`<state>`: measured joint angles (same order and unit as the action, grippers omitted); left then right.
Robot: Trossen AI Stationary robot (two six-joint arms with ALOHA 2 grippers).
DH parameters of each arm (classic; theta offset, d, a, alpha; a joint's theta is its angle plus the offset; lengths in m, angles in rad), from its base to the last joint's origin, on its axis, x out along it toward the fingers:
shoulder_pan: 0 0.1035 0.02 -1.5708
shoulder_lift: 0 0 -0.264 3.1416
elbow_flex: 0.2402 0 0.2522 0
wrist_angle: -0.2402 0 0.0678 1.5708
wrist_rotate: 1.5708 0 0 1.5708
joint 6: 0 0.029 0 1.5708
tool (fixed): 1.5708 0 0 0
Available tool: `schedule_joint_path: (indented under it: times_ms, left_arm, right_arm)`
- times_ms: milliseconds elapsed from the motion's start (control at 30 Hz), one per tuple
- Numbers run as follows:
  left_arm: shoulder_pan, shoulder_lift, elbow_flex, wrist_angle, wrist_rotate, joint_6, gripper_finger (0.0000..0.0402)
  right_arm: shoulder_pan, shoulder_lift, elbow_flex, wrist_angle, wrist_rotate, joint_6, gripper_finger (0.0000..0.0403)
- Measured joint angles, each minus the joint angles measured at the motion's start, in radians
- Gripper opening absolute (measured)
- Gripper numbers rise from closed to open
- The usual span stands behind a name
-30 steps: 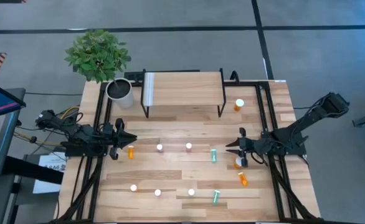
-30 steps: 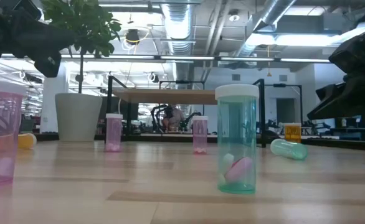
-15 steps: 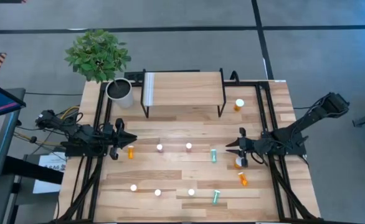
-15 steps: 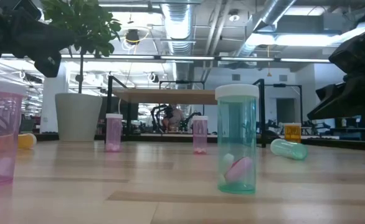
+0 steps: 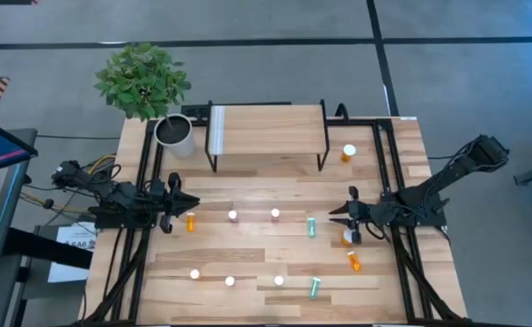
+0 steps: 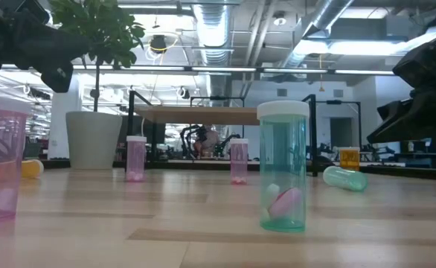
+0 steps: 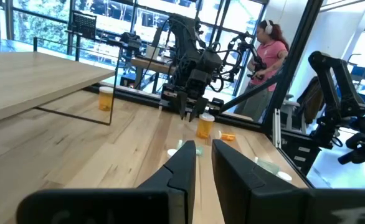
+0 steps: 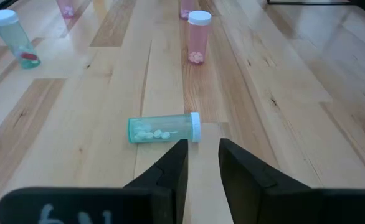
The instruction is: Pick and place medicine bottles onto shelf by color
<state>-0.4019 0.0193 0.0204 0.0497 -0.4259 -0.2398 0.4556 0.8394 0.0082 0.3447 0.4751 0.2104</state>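
Right wrist view: my right gripper [image 8: 201, 163], nearly closed and empty, could roll the toppled teal bottle [image 8: 164, 129] away.

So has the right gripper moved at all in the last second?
No. In the high view the right gripper sits in the same spot beside the lying teal bottle, level with the shelf's right leg as before.

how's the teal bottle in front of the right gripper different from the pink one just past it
The teal bottle lies on its side; the pink bottle stands upright. The teal one's body is green-blue with pale pills spread along its length, while the pink one's pills sit at its bottom. The teal one is nearer the right gripper. Both are white-capped and translucent.
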Motion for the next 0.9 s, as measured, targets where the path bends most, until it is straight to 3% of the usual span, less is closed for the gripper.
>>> schedule_joint_path:
  times_ms: [367,533,767,900]
  left_arm:
    - [0.0,0.0,0.0,0.001,-0.003,-0.001,0.0041]
    - [0.0,0.0,0.0,0.01,-0.002,-0.114,0.0041]
    - [0.02,0.0,0.0,0.133,-0.233,-0.106,0.0041]
    - [0.057,0.0,0.0,0.174,-0.236,-0.046,0.0041]
  right_arm:
    - [0.0,0.0,0.0,0.0,0.0,0.0,0.0114]
    - [0.0,0.0,0.0,0.0,0.0,0.0,0.0114]
    - [0.0,0.0,0.0,0.0,0.0,0.0,0.0114]
    - [0.0,0.0,0.0,0.0,0.0,0.0,0.0114]
